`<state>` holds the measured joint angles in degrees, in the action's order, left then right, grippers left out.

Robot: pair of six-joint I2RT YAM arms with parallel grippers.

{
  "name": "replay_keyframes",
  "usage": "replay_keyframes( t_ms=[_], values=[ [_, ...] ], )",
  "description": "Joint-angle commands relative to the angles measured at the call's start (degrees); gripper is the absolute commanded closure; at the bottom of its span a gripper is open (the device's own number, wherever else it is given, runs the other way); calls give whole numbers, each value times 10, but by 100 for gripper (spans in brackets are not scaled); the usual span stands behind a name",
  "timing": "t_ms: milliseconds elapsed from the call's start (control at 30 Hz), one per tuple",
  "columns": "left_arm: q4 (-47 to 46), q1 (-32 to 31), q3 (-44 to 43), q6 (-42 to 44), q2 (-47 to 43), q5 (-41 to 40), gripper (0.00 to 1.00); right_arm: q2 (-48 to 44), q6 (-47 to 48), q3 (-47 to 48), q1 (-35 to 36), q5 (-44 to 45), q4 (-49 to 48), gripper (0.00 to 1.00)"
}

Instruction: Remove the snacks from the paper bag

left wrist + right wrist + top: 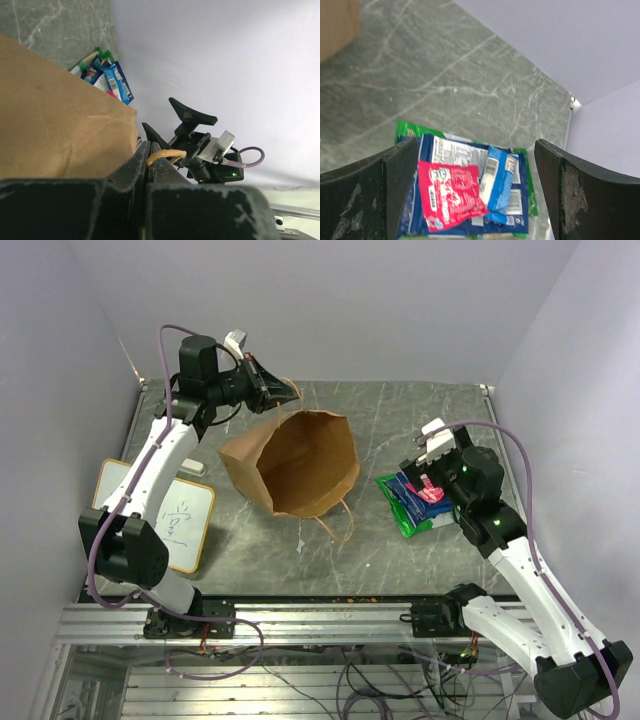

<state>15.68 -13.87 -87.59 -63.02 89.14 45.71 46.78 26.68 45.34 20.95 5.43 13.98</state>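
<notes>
Snacks (465, 195) lie stacked on the table (420, 410) directly beneath the right gripper (475, 155). Its jaws stand wide apart and hold nothing, probably because this is the drop-off spot beside the bag. The left gripper (287, 392) is clenched on the string handle (167, 154), with the paper bag (300, 465) just below it, seemingly so the mouth gapes open.

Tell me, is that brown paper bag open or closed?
Open: the mouth of the paper bag gapes wide from above, showing only brown inside.
</notes>
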Motion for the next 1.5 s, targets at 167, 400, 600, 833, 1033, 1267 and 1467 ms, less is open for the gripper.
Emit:
replay_keyframes(
  t_ms=[167,400,600,833,1033,1267,1467],
  values=[
    [-47,47,-41,-62,-12,3,93,28,-116,24,-4,-25,-93,0],
    [-138,49,-61,-157,6,9,93,49,-149,37,-4,-2,-97,0],
    [-128,108,-36,-168,3,3,93,64,-215,40,-4,21,-101,0],
    [-137,122,-15,-184,1,-2,93,61,-228,28,-4,9,-112,0],
    [-69,181,44,-125,-23,-5,93,67,-248,39,-4,17,-101,0],
    [57,234,30,-30,-29,-22,93,104,-322,91,-4,36,-36,0],
    [177,282,1,30,-33,-69,81,117,-360,117,-4,33,-8,0]
  ],
)
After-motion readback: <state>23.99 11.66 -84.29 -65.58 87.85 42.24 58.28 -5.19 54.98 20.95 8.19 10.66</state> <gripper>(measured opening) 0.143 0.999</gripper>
